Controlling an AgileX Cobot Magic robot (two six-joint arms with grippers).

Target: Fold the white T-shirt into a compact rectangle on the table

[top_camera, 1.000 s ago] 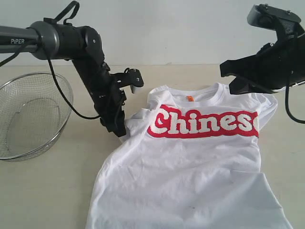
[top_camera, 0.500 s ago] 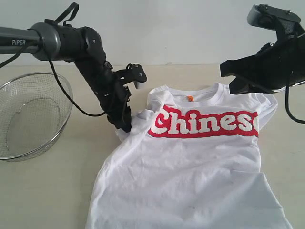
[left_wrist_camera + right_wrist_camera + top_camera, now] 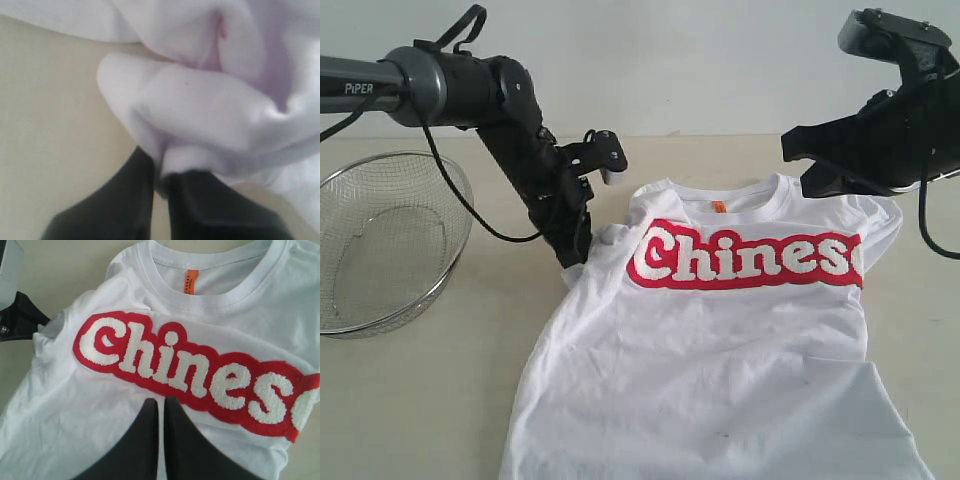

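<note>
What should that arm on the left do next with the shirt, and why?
Probably lift a little and pull the sleeve outward, away from the chest. The left gripper is shut on a bunched fold of the white T-shirt at its sleeve edge, while the rest lies spread flat on the table, so spreading that side out first seems natural.
</note>
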